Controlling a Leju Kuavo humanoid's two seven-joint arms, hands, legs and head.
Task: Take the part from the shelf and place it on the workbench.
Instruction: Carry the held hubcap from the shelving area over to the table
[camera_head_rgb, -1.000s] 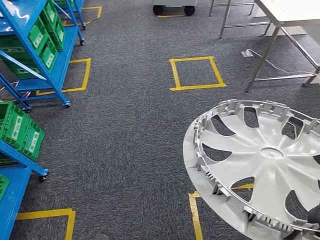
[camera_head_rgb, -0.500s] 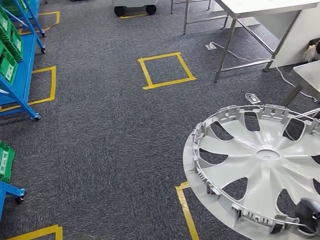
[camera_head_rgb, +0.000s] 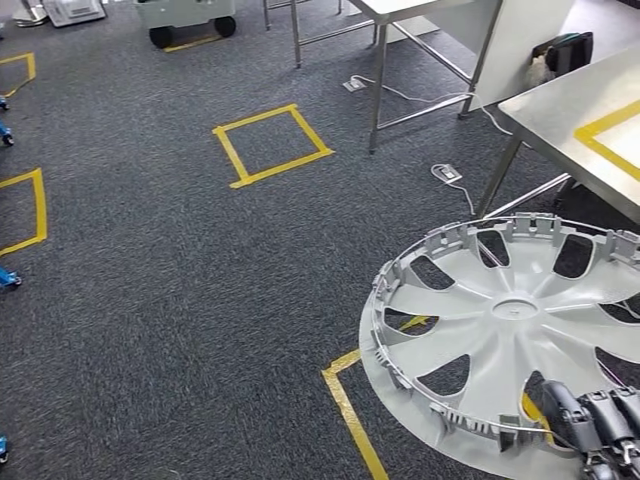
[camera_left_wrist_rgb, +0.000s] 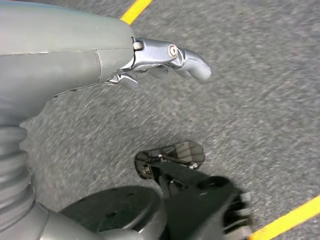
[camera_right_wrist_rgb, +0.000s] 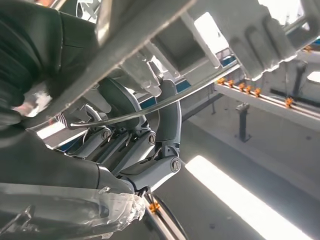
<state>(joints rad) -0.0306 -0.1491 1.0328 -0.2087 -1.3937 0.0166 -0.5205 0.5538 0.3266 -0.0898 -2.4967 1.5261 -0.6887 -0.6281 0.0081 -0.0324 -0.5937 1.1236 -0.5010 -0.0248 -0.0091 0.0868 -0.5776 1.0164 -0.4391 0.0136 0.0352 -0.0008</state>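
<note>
Dark grey carpet w/ yellow tape squares. Steel-legged table at rear, power strip + cable just beside its legs. Wheeled cart base further back.

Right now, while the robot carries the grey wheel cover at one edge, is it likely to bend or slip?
The wheel cover looks like thin plastic with large cut-outs, so probably light but somewhat flexible. The right hand holds it only at the near rim, so the far side may sag or wobble. Its small rim clips look breakable if knocked on the workbench.
</note>
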